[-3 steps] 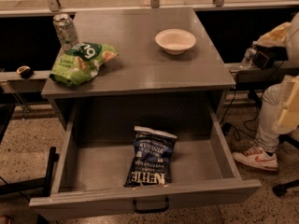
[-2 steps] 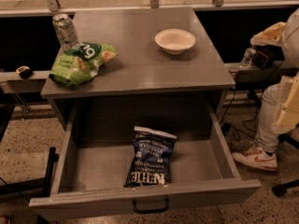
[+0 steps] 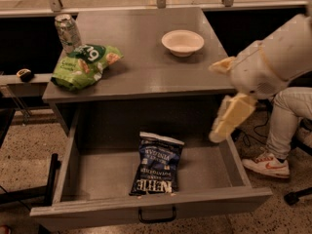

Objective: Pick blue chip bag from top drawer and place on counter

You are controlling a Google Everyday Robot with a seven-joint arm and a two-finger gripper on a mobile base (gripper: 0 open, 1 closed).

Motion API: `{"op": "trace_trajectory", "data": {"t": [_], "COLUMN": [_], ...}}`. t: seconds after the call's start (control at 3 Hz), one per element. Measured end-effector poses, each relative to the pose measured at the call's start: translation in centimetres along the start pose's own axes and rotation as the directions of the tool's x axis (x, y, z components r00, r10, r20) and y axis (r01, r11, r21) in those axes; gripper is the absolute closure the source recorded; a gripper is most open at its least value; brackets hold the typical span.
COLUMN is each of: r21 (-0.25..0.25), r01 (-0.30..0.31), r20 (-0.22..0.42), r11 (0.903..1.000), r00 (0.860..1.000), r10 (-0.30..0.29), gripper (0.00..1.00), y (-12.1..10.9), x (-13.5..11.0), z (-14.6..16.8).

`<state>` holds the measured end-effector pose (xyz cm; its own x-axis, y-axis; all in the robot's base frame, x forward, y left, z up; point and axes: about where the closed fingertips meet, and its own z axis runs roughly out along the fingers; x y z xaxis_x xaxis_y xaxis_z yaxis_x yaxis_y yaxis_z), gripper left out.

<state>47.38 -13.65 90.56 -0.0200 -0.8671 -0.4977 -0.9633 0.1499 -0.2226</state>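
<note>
The blue chip bag (image 3: 156, 164), dark navy with white lettering, lies flat on the floor of the open top drawer (image 3: 146, 206), near its middle front. The counter (image 3: 141, 57) is the grey top above the drawer. My gripper (image 3: 214, 103) hangs at the right, over the drawer's right rear corner and in front of the counter's right edge. Its two cream fingers (image 3: 229, 117) are spread apart and hold nothing. It is well to the right of the bag and above it, not touching it.
On the counter stand a green chip bag (image 3: 84, 65) at the left front, a can (image 3: 67, 32) behind it and a white bowl (image 3: 182, 42) at the right rear. A person's leg and shoe (image 3: 267, 164) are at the right of the drawer.
My arm has swung in from the right edge toward the drawer's right side and lowered. The bag and the counter items have not moved.
</note>
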Motion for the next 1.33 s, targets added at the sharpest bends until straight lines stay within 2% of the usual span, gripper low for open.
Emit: {"op": "trace_trajectory", "data": {"t": [0.33,0.67,1.0,1.33], "r21": [-0.04,-0.051,-0.051,-0.046], "r01": [-0.081,-0.128,-0.135,-0.195], "r20": [0.081,0.09,0.093,0.113], "r11": [0.9959,0.9905,0.9895,0.9797], "r00": [0.993,0.987,0.986,0.973], "r10": [0.084,0.132,0.139,0.199], "gripper": [0.0,0.0,0.0,0.0], "y": [0.2,0.3,0.3,-0.1], "x": [0.3,2.1,2.3,4.4], "z": [7.4,10.9,11.3,14.4]}}
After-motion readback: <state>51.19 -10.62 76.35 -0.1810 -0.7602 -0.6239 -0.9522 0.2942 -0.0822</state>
